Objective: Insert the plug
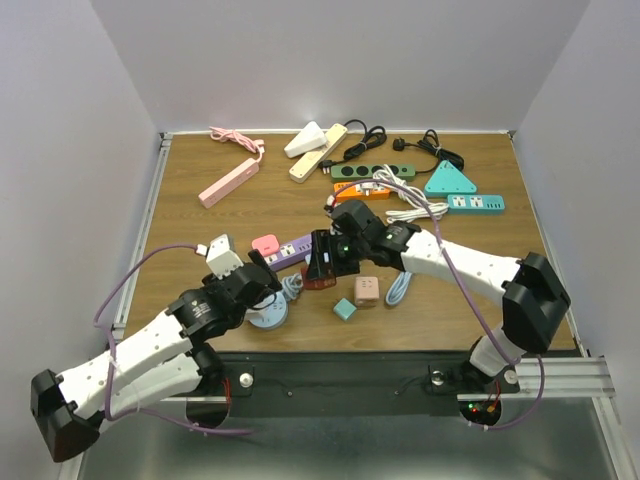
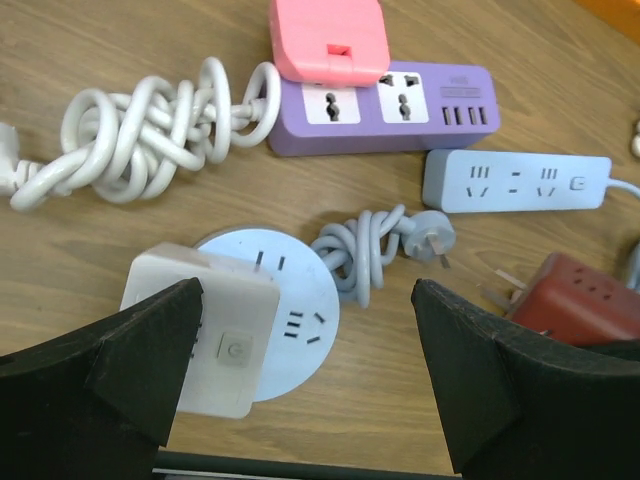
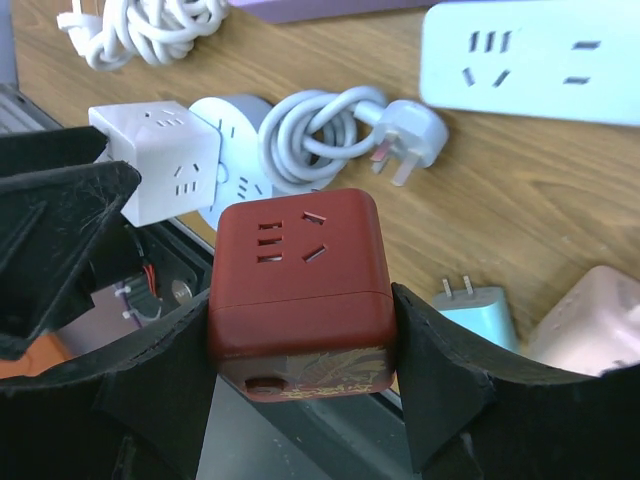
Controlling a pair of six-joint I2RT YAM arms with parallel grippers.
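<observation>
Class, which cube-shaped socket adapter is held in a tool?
The dark red cube, clamped in the right tool; the white cube rests on the round socket.

Cube adapter (image 2: 215, 330) on round socket (image 2: 305, 312), coiled plug cord (image 2: 362, 250) just beside.

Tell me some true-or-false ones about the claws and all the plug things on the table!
1. The right claw holds the red cube. True.
2. The left claw is squeezing the white cube. False: it is open and holds nothing. The white cube sits on the round blue socket.
3. The pink block sits on one end of the purple strip. True.
4. The white cord lies stretched out straight. False: it is bundled up in loops.
</observation>
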